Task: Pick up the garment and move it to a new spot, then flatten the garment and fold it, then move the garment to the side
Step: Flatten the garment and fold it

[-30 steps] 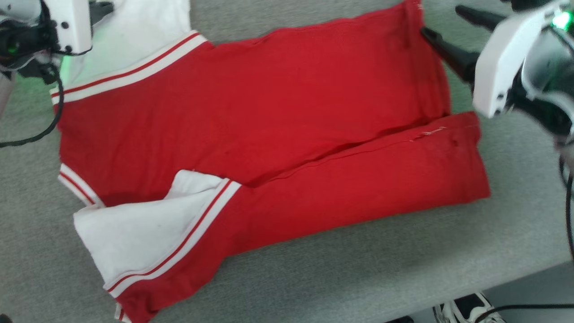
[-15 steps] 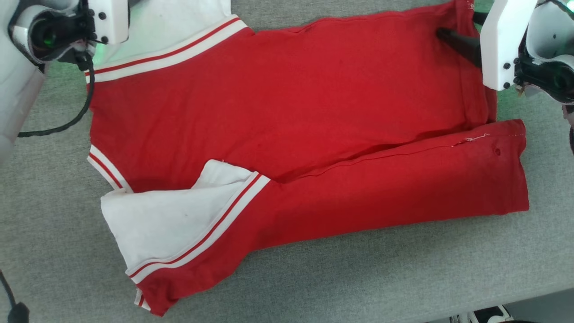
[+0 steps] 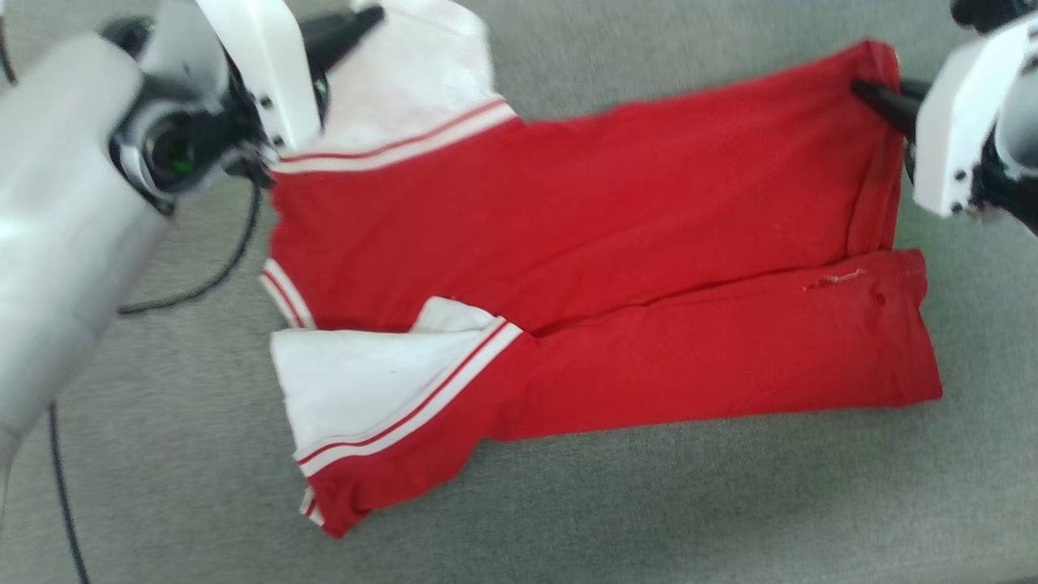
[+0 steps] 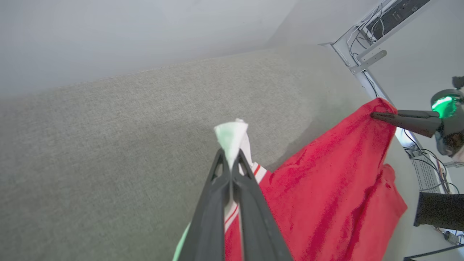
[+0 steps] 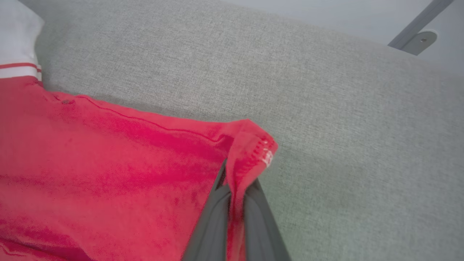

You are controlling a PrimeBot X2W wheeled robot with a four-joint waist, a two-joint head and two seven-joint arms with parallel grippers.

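The garment (image 3: pixel 584 243) is a red shirt with white sleeves and striped trim, lying across the grey table, its near long side folded over the body. My left gripper (image 3: pixel 369 16) is shut on the tip of the far white sleeve (image 4: pixel 232 136), which pokes out between the fingers (image 4: pixel 217 181). My right gripper (image 3: pixel 864 88) is shut on the far hem corner (image 5: pixel 253 145), red cloth pinched between its fingers (image 5: pixel 214 214). In the left wrist view the right gripper (image 4: pixel 375 116) holds that corner raised off the table. The near white sleeve (image 3: pixel 365 381) lies flat.
The grey fabric table top (image 3: pixel 649 503) stretches on all sides of the garment. A black cable (image 3: pixel 219 268) hangs from my left arm over the table. Beyond the table's far right corner stand a metal frame and wiring (image 4: pixel 369 40).
My right gripper has shut on the hem corner; it stood open beside it before. The left gripper stays shut on the sleeve. The head camera has shifted, moving the whole scene.
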